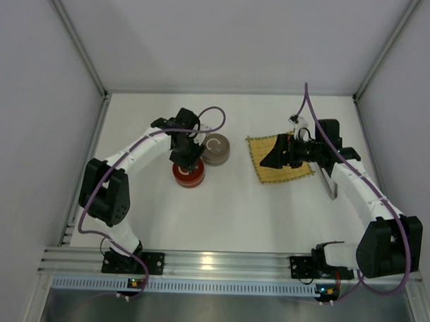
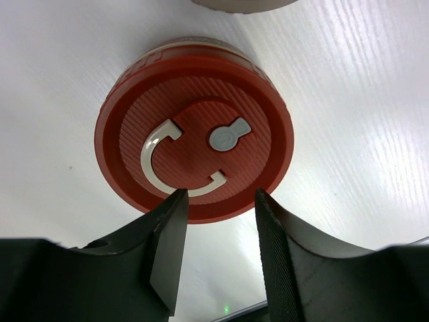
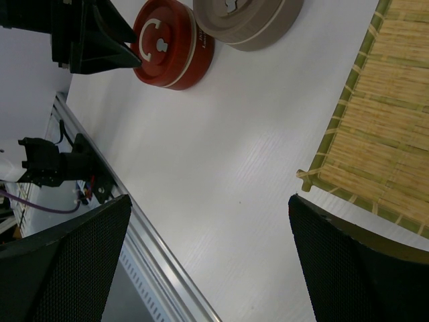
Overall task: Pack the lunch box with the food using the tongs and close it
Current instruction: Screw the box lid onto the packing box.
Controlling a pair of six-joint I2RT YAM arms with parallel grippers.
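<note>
The lunch box is a round red container (image 1: 189, 173) with a ribbed red lid (image 2: 194, 137) carrying a white C-shaped handle. My left gripper (image 2: 220, 194) hovers just above its near rim, open, with nothing between its fingers (image 2: 167, 248). A round beige container (image 1: 216, 149) stands right beside the red one. The silvery tongs (image 1: 330, 188) lie right of the bamboo mat (image 1: 280, 162), partly under my right arm. My right gripper (image 1: 266, 159) hangs wide open and empty over the mat's left part. The food is hidden from view.
In the right wrist view the red box (image 3: 167, 43) and the beige container (image 3: 248, 20) sit at the top and the mat's corner (image 3: 375, 127) at the right. The aluminium rail (image 1: 211, 263) runs along the near edge. White walls enclose the table.
</note>
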